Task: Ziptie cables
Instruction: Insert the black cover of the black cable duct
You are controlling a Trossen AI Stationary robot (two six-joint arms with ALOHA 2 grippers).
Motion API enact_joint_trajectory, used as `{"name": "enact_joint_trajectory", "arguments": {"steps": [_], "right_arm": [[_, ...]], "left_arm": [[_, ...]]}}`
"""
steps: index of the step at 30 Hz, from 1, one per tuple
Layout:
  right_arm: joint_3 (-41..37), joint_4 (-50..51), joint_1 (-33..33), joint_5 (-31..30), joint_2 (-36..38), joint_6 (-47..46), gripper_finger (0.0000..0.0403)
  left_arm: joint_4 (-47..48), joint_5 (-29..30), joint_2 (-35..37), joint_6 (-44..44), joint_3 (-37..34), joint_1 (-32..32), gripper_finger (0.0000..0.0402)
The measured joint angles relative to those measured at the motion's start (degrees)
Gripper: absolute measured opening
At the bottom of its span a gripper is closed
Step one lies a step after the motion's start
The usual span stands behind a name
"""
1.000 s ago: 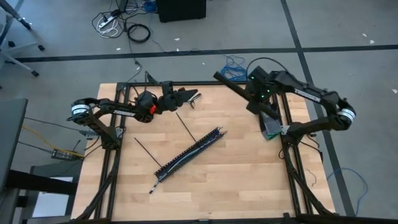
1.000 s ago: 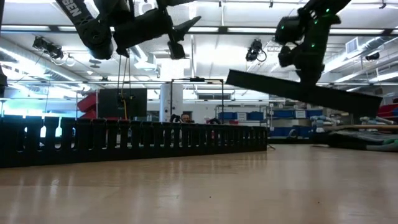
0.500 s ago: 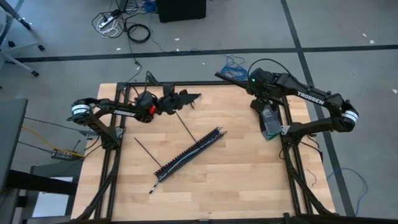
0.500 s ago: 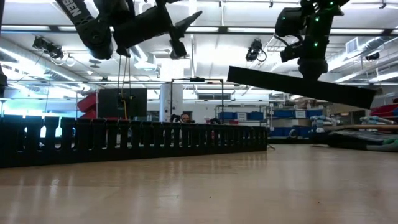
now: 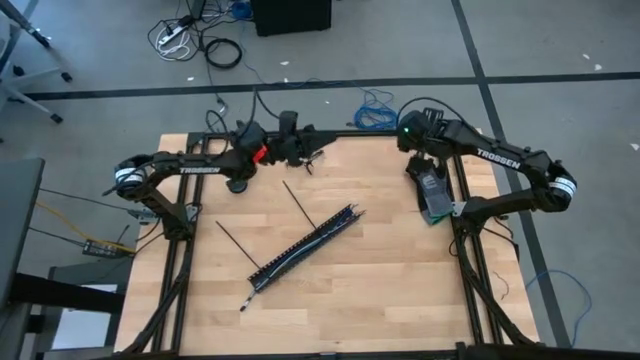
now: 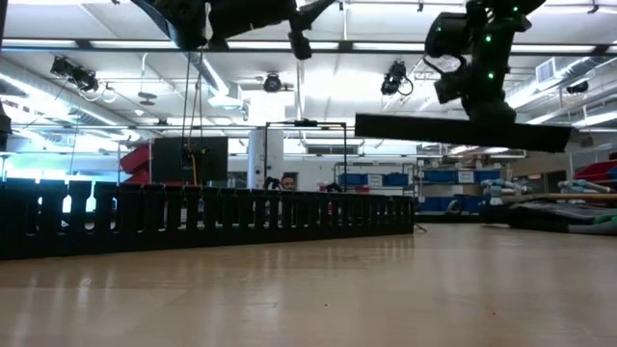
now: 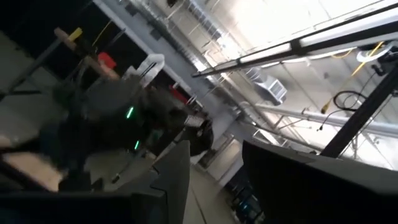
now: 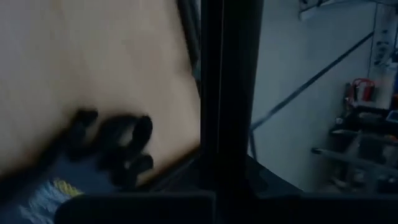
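I read "TROSSEN" on both arms; my right gripper point(image 6: 494, 108), raised over the tabletop's point(image 5: 380, 280) far right corner, has its jaws clamped on a wide black strip point(image 6: 463, 131). My left gripper point(image 5: 312, 140) hangs at the far edge, and its jaws are partly open. The cables point(image 5: 300, 250) lie mid-tabletop, with zipties point(image 5: 298, 204) just beside them.

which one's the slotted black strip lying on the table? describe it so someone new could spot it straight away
Start from the wooden table seen from above and go to its middle. A long black strip with a row of slots lies flat there on a diagonal. It is far wider than the thin black zipties beside it, and unlike the black strip gripped by the right gripper, it is not lifted.
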State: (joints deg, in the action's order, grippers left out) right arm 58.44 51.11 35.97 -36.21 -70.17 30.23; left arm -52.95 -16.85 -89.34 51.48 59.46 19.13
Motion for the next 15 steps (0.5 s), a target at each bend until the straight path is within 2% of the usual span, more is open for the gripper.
{"name": "enact_joint_trajectory", "arguments": {"steps": [5,9,15], "right_arm": [[-4.6,-1.3,0.0,-1.1,0.0,3.1,0.0005],[-9.5,-6.4,-1.8,-3.8,1.1,3.1,0.0005],[-12.8,-11.0,-10.8,-5.8,1.7,3.8,0.0005]], "left_arm": [[0.3,-0.9,1.0,2.4,1.5,2.7,0.0142],[4.3,-0.5,2.1,5.4,1.5,6.3,0.0142],[9.0,0.4,4.3,10.0,1.4,9.1,0.0142]]}}
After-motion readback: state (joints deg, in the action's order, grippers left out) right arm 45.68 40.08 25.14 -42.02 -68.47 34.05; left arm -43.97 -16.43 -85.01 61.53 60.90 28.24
